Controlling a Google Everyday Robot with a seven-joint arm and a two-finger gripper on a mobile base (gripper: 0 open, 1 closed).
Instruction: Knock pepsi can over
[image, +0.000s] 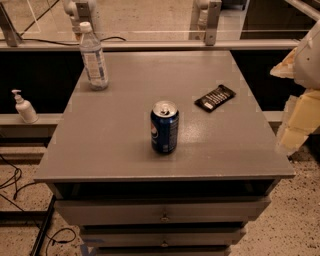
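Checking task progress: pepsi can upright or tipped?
Upright: pepsi can stands on its base, silver top up. End effector at right edge, apart from it.

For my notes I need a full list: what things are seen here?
pepsi can: one, dark blue, upright mid-table.
water bottle: one, clear, upright at the table's far left corner.
snack wrapper: one, black, flat, right of the can.
table: one, grey, drawers below.
pump bottle: one, white, ledge left of the table.
cables: several, black, floor at left.
gripper: one, cream, right edge, apart from the can.
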